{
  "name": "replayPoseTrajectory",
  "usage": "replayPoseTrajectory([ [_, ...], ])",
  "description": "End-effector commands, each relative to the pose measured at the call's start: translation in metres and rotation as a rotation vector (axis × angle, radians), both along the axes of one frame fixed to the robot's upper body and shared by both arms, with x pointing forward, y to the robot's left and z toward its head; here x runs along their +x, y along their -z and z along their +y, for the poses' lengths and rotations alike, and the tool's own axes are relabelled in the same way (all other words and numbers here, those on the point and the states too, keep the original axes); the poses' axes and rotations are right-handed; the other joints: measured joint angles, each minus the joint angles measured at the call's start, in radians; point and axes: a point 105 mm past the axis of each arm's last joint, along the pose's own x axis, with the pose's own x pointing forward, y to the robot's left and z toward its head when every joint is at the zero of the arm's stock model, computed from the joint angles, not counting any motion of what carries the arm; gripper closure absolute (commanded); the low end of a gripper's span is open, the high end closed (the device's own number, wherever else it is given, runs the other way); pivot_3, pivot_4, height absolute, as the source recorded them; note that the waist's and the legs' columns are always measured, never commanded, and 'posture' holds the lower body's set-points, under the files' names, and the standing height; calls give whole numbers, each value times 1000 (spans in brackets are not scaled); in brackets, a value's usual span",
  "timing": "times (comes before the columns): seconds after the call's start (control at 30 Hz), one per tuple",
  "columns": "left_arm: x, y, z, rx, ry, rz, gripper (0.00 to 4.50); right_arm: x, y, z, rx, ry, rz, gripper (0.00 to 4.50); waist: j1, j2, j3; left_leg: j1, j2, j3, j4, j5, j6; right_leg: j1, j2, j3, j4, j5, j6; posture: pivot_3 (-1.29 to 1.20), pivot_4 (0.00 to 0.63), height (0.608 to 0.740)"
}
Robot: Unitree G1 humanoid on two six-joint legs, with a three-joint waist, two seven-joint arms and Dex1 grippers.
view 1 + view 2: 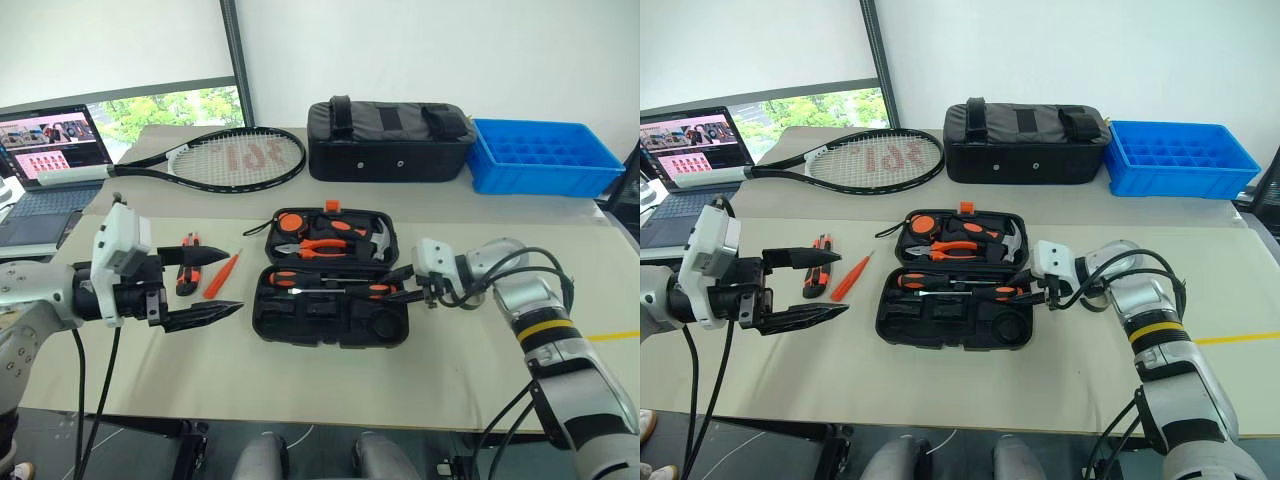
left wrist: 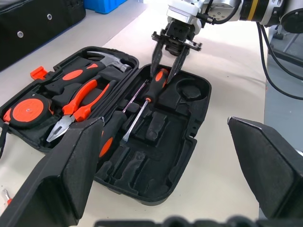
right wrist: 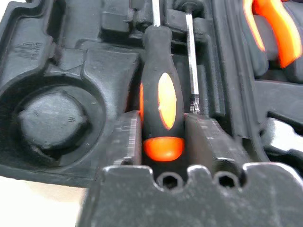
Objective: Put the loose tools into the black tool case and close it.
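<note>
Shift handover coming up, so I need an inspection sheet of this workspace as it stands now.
Surface: table, light covering.
Job's things: case open; two screwdrivers in their slots; knife and pointed tool lying loose left of it.
Clutter: racket, bag, blue tray at the far edge.
Grippers: left tool open, empty, beside the knife; right tool astride a screwdriver handle.
Cables: along both arms.
Surroundings: laptop at left, window behind.
</note>
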Motion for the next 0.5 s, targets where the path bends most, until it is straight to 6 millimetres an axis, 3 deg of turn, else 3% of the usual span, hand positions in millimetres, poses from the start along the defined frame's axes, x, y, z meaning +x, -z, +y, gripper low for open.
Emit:
replayPoseTrajectory([
  [0.03,0,-8,-2,13,25,-41,0,5,-24,-6,42,23,-58,940,0,0,0,0,0,0,0,0,0,0,0,0,0,0,0,0,150,708],
  [0.07,0,-8,-2,15,27,-40,0,6,-32,-6,73,36,-53,584,0,0,0,0,0,0,0,0,0,0,0,0,0,0,0,0,150,708],
  [0.17,1,-7,-2,17,30,-37,0,8,-51,1,190,63,-29,584,0,0,0,0,0,0,0,0,0,0,0,0,0,0,0,0,150,708],
  [0.27,3,-7,-3,17,35,-38,0,1,-56,16,301,39,35,584,-6,0,0,0,1,0,0,0,0,0,1,0,1,0,0,0,150,708],
  [0.37,4,-7,-3,18,42,-40,0,-8,-37,30,328,11,86,1311,-7,0,0,1,1,0,-1,0,0,0,2,0,1,0,0,0,150,708],
  [0.5,4,-7,-3,19,47,-37,0,-6,-32,38,355,30,84,2647,-1,1,1,-1,1,-1,0,0,0,-1,1,0,1,0,0,0,150,708],
])
